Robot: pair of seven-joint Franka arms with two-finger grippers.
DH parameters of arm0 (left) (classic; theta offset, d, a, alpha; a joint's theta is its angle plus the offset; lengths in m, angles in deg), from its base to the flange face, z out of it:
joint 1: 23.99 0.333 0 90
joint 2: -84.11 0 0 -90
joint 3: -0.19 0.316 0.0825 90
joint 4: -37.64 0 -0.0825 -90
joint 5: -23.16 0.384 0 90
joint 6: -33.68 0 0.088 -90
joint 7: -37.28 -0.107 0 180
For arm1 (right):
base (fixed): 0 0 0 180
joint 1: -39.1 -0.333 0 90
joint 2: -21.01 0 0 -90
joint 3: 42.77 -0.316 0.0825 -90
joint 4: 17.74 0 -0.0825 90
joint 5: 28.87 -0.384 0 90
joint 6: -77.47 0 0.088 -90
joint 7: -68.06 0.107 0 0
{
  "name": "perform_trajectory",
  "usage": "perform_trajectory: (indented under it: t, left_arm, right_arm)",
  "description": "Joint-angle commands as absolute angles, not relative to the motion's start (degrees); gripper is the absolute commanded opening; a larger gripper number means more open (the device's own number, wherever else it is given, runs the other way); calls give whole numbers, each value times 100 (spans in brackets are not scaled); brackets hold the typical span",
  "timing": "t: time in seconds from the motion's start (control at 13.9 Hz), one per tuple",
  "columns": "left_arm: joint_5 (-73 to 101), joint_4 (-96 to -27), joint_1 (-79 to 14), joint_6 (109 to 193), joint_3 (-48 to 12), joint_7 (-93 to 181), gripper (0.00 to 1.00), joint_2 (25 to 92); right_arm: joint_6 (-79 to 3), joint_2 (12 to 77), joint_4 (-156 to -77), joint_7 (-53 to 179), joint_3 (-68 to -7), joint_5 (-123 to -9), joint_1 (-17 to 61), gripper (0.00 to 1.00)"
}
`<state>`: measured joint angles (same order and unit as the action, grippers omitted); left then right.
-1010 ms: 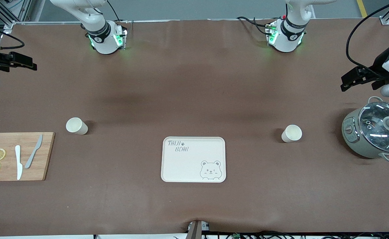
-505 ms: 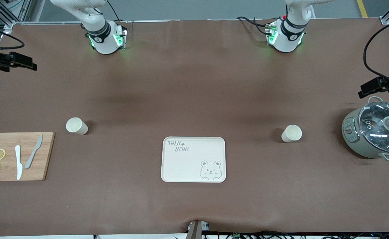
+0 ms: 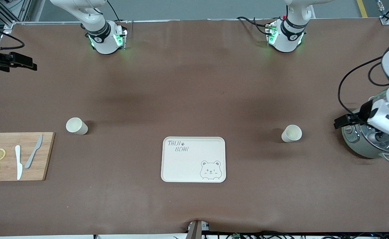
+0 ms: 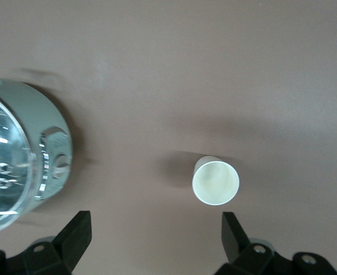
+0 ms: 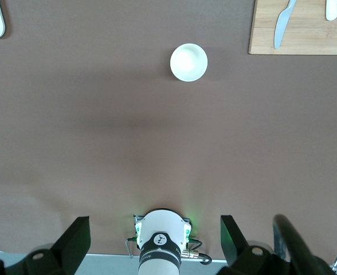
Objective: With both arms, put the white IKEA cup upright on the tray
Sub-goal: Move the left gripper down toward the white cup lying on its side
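Two white cups stand mouth up on the brown table. One cup is toward the left arm's end and also shows in the left wrist view. The other cup is toward the right arm's end and also shows in the right wrist view. The cream tray with its bear drawing lies between them, nearer the front camera, with nothing on it. My left gripper is open and empty, in the air between the pot and the first cup. My right gripper is open and empty, high over the table's edge.
A grey pot with a glass lid stands at the left arm's end, partly under the left hand. A wooden cutting board with two knives and lemon slices lies at the right arm's end.
The left arm has swung down and toward the front camera, from beyond the pot to its side nearer the cup. The right arm has not moved.
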<state>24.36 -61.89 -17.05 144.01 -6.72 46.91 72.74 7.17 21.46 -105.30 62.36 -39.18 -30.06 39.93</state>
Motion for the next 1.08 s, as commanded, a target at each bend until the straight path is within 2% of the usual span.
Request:
perform_trajectory:
  t: [0.0,0.22,0.43,0.5,0.79,1.01]
  left_arm:
    - [2510,-6379,-1749,14591,-964,5125,100,7156]
    - [2553,-6388,-2134,14889,-1027,5644,100,6655]
    - [2571,-6458,-2153,15093,-1018,5759,88,6179]
    - [2597,-6545,-2127,15171,-992,5759,85,6117]
    - [2703,-6958,-1828,15821,-983,5759,84,6055]
    - [2703,-7108,-1828,15910,-992,5785,81,5985]
  right_arm:
    - [751,2136,-10519,6305,-3961,-3036,4068,100]
    - [751,2136,-10519,6305,-3961,-3036,4068,100]
    - [759,2136,-10519,6305,-3960,-3036,4068,100]
    - [759,2136,-10519,6305,-3960,-3036,4068,100]
    - [759,2136,-10519,6305,-3960,-3036,4068,100]
    - [759,2136,-10528,6305,-3960,-3036,4068,100]
